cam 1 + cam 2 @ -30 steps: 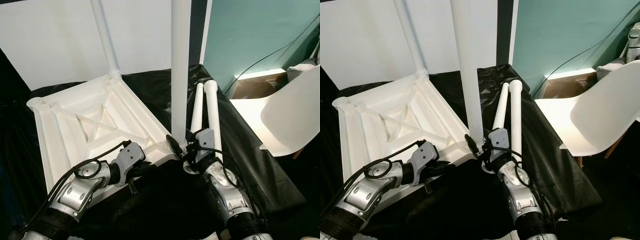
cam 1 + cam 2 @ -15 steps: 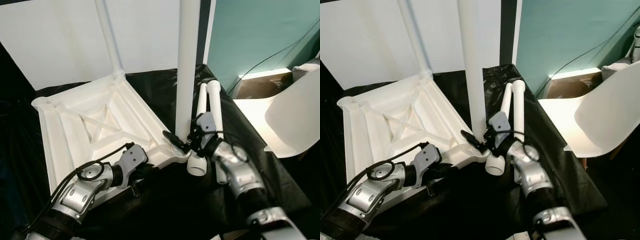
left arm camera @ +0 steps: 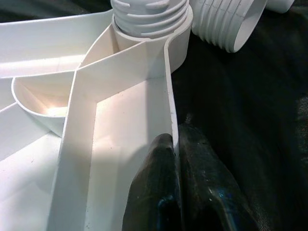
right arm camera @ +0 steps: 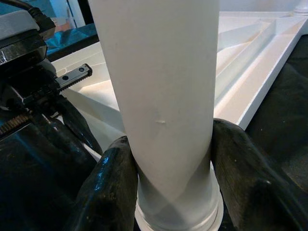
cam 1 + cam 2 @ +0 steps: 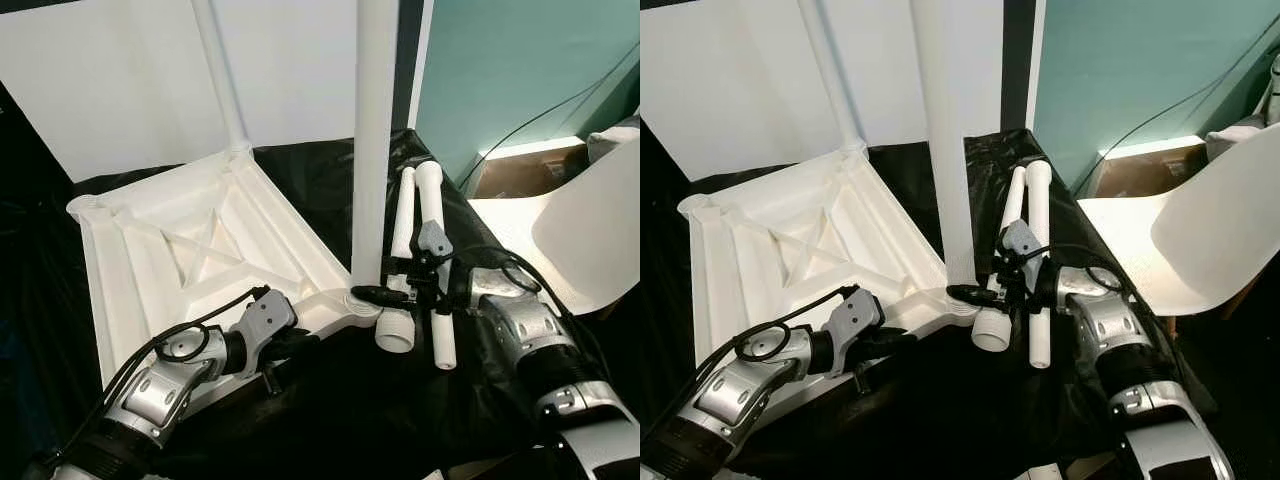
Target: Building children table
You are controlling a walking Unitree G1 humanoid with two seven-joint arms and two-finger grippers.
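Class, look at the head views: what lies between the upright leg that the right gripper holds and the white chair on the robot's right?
Two loose white table legs lie side by side on the black sheet, between the upright leg and the chair, as the left eye view shows.

Upright leg [image 5: 374,140] and far leg [image 5: 222,75] run off frame; lengths perhaps equal.

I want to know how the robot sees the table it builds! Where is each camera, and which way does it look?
Left eye view: on the head, looking forward and down at the upturned tabletop; both silver arms show.
Right eye view: the head's other eye, same scene.
Left wrist view: on the left wrist, looking along the left gripper, which pinches the tabletop's rim.
Right wrist view: on the right wrist, looking along the right gripper, which clasps the upright leg.
Shared: both wrist views show that leg's base at the corner socket.
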